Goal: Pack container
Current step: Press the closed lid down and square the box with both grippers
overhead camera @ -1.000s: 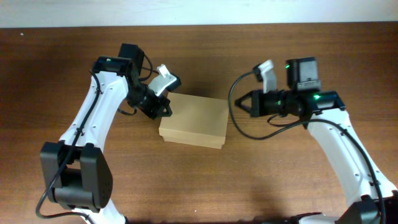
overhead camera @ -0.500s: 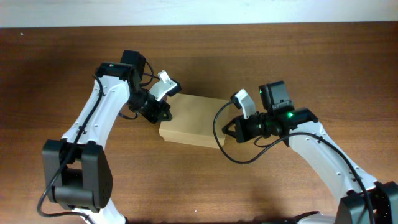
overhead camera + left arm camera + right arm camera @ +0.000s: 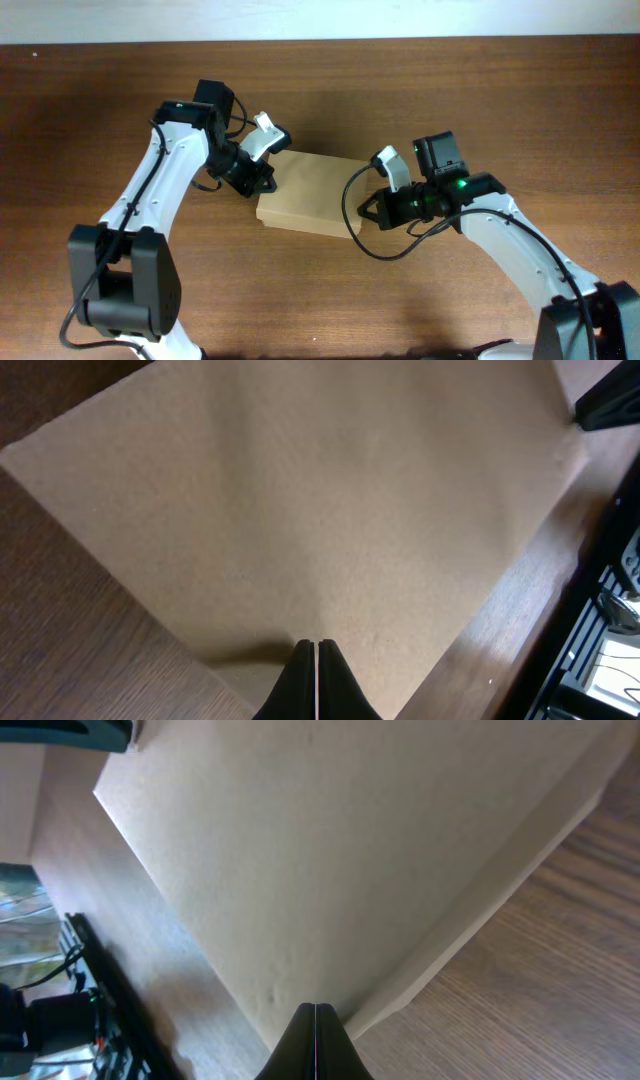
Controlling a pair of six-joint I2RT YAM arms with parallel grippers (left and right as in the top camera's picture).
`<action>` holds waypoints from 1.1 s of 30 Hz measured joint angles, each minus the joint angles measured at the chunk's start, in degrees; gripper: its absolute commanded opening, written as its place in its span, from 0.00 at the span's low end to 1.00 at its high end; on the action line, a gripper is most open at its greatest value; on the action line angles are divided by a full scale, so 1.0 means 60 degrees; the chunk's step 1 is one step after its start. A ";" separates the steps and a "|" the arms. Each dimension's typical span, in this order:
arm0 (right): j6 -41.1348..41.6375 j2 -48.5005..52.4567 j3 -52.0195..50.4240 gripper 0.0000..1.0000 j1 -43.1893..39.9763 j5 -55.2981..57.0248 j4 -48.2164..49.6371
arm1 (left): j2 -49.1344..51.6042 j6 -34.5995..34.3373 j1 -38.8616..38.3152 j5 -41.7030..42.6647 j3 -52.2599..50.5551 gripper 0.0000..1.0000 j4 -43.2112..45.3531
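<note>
Overhead view: two white-and-black robot arms over a brown wood-grain table (image 3: 470, 90). The tan cardboard container (image 3: 312, 192) sits closed near centre frame, slightly left of middle, turned a little off square.

Changes vs 1 s ago: the right arm has swung down from upper right toward centre. The right gripper (image 3: 367, 212) was then apart from the box's right end and is now at its lower right corner. Vs 0.5 s ago it is approx. unchanged. The left arm has barely moved, and the left gripper (image 3: 264, 181) is at the box's left edge, as before. The container keeps approx. the same spot & angle throughout.

Left wrist view: fingers (image 3: 295, 680) pressed together w/ only a hairline between, tips at the flat tan top near its corner at bottom of frame. Right wrist view: fingers (image 3: 300, 1045) likewise together, tips at the edge where the box's top meets its side.

Surface & room: the tabletop is dark brown w/ a soft sheen. A white wall (image 3: 320, 18) runs as a strip along the top of the overhead frame. A black cable (image 3: 345, 205) loops from the right arm past the box's right end. The left wrist view shows blurred gear (image 3: 610, 630) beyond the table edge at lower right.
</note>
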 measured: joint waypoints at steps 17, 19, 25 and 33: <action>0.0153 -0.1668 0.0226 0.04 0.0000 0.1027 -0.0659 | -0.0477 -0.0306 0.0004 -0.0124 -0.1016 0.02 0.0623; 0.0459 -0.1665 0.0200 0.04 0.0000 0.1494 -0.0973 | -0.0616 -0.0437 0.0004 -0.0164 -0.1086 0.02 0.0743; 0.1497 -0.1198 -0.0335 0.04 0.0000 0.2554 0.0273 | -0.1552 -0.1344 0.0514 -0.0379 -0.1158 0.02 0.1610; 0.2051 0.0550 -0.0477 0.04 0.0000 0.2412 0.2441 | -0.1672 -0.3249 0.1639 -0.0342 -0.2856 0.02 0.4007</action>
